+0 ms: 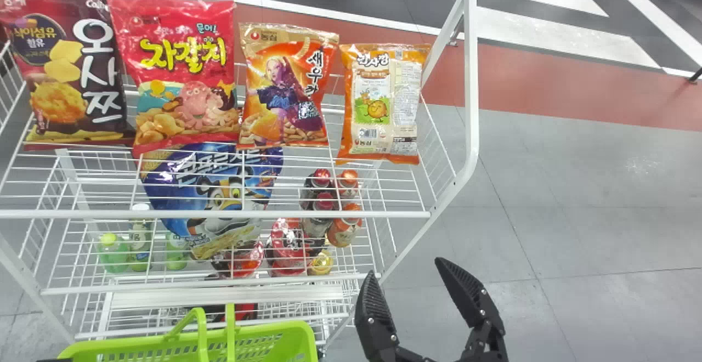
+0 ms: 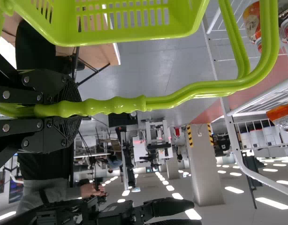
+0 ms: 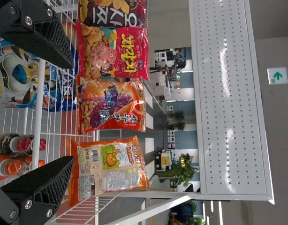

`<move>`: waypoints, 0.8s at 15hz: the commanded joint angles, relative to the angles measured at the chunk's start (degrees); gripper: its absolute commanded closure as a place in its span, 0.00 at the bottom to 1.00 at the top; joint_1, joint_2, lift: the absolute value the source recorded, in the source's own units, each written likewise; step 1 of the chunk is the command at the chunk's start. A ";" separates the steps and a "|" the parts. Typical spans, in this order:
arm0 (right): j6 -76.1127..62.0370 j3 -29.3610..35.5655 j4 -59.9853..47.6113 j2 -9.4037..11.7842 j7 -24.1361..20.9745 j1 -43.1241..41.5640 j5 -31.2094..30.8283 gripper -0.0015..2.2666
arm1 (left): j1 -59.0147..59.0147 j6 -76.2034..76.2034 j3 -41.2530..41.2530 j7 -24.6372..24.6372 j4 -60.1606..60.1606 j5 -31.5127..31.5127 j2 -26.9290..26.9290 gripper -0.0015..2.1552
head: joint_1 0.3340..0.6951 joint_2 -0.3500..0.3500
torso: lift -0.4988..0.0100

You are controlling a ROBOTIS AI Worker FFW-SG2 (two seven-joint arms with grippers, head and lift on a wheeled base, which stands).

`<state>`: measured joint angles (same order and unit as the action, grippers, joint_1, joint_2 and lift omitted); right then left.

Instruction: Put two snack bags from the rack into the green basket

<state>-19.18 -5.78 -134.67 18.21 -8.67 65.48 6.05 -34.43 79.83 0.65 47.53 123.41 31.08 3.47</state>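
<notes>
Open and holding nothing, my right gripper is at the lower right of the head view, right of the rack's front; in the right wrist view the gripper faces the shelf with its fingers wide apart. On the rack's top shelf stand a dark red bag, a red bag, an orange shrimp-snack bag and an orange-and-cream bag. The green basket is at the bottom left, in front of the rack. In the left wrist view my left gripper is shut on the basket's handle.
The white wire rack has a front rail and a slanted right side frame near my right gripper. Its middle shelf holds a blue cereal bag and several bottles. Grey floor lies to the right.
</notes>
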 commanded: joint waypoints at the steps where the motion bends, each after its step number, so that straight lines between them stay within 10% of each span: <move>1: -0.19 -0.11 0.02 0.07 -0.03 0.00 -0.08 0.06 | -0.46 0.12 0.31 0.02 0.16 0.92 -0.05 0.98 | 1.00 0.00 | 0.97; 12: -0.37 -1.42 0.99 0.77 0.14 -2.02 -0.25 0.06 | -2.22 1.70 0.49 -2.18 2.18 2.06 -0.05 0.98 | 1.00 0.00 | 0.97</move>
<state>-19.44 -6.66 -134.51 18.94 -8.53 64.97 5.85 -36.33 81.52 1.18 45.35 125.21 33.13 3.43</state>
